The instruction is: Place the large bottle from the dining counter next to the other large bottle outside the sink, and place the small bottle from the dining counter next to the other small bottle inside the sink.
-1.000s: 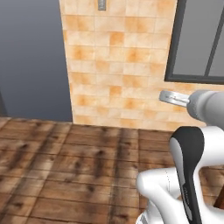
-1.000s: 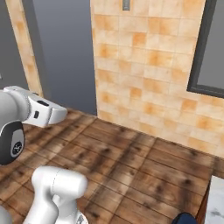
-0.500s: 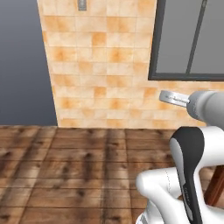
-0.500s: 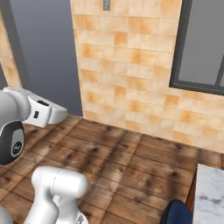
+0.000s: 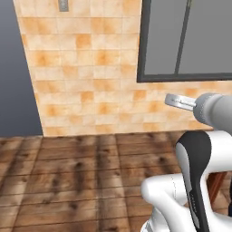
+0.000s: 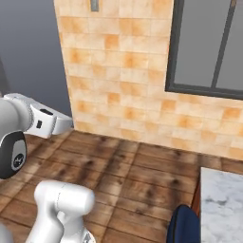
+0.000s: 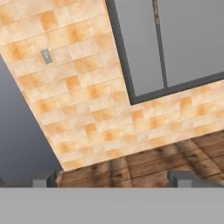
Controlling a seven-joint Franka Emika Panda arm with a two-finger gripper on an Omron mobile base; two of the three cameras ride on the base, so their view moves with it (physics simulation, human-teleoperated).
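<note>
Marble, white-grey and veined, is what we see at the lower right of the right base view: a corner of the tabletop (image 6: 223, 199) on a reddish-brown wooden leg, with a dark blue rounded object (image 6: 184, 227) just beside its near left edge. We face an orange-tan tiled wall (image 5: 90, 68) with a dark-framed window (image 5: 186, 41) above a dark wooden plank floor (image 5: 68, 176). Our gripper (image 7: 114, 179) shows in the hand view with its two dark fingertips (image 7: 181, 178) spread wide apart, nothing between them. We cannot see any bottle on the visible marble.
</note>
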